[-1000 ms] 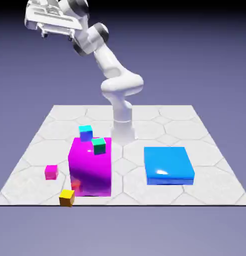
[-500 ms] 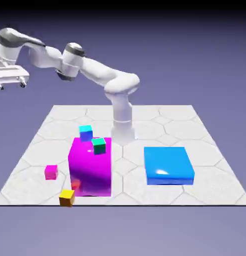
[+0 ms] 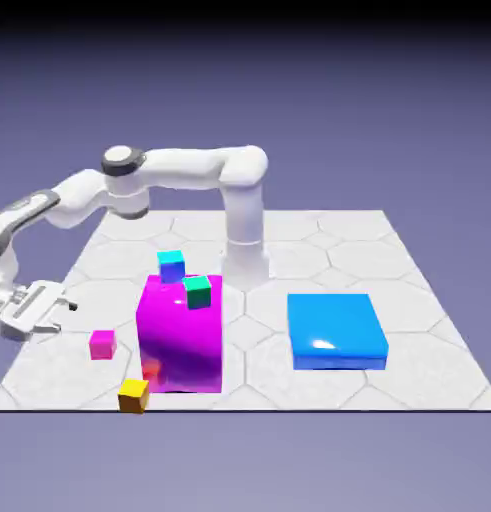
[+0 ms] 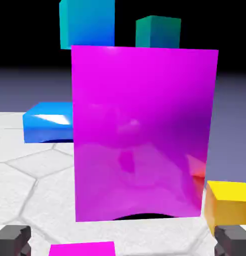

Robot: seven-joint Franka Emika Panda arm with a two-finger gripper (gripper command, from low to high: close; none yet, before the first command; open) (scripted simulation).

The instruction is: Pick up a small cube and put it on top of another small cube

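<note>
A tiny magenta-pink small cube lies on the table left of the large glossy magenta cube. My gripper hangs low at the exterior view's left, a short gap from the small cube, jaws open and holding nothing. In the hand view the small cube shows at the bottom edge between the grey fingertips, left of the middle. Behind it the large magenta cube fills the picture. Other small cubes are cyan, green and yellow.
A flat blue block lies at the exterior view's right. A red reflection shows at the large cube's lower left corner. In the hand view the yellow cube sits by the right fingertip, and the blue block lies far left.
The arm has swung from high above the table down to table height at the exterior view's left. The jaws stayed open. No cube has moved.
</note>
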